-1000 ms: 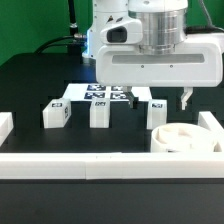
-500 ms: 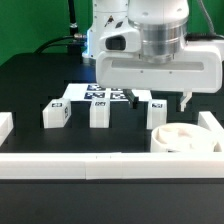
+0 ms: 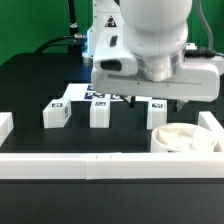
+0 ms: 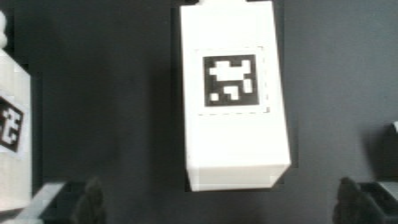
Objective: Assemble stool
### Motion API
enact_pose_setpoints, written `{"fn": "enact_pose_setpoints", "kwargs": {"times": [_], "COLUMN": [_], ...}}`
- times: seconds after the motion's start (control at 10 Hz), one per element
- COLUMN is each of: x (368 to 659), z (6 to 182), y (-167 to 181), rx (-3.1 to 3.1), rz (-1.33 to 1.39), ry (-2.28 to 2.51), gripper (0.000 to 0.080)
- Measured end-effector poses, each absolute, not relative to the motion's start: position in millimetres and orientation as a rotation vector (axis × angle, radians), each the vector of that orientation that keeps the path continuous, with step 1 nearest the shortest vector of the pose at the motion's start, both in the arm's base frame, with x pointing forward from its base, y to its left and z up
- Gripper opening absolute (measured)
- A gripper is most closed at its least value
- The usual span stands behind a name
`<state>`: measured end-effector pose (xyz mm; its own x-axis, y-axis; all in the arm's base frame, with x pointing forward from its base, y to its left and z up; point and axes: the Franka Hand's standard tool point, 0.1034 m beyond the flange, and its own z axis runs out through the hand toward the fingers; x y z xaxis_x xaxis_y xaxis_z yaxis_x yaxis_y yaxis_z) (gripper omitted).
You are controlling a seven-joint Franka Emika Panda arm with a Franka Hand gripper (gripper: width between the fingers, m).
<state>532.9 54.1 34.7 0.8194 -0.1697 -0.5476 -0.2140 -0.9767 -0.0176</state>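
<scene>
Gripper [image 4: 217,203] hangs empty, fingers spread wide, over a white rectangular plastic leg block [image 4: 231,95] lying tag-up and centred between them in the wrist view; we judge this as lining up to straddle its narrow width. A second leg block [image 4: 15,110] lies just beside it. Exterior view: row of three leg blocks [image 3: 99,113] just near of the marker board [image 3: 100,93]; the right-hand one is targeted. White round seat [image 3: 185,138] sits near, at the exterior view's right, close by the white border rail [image 3: 120,162], probably for bracing.
</scene>
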Motion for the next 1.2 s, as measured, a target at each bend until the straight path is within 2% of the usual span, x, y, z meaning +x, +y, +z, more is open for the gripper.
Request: {"fn": "enact_pose_setpoints", "kwargs": {"times": [0.6, 0.7, 0.9, 1.0, 1.1, 1.2], "x": [507, 509, 511, 510, 510, 509], "z": [20.4, 14.3, 13.4, 12.4, 12.2, 12.1], "y": [63, 63, 64, 64, 65, 65], "rx": [-2.661, -2.651, -2.66, -2.659, -2.659, -2.66], "rz": [1.439, 1.453, 1.433, 1.436, 1.437, 1.437], "ry": [0.231, 0.225, 0.223, 0.222, 0.22, 0.217], "gripper": [0.0649, 0.0649, 0.0649, 0.0513, 0.0513, 0.0374]}}
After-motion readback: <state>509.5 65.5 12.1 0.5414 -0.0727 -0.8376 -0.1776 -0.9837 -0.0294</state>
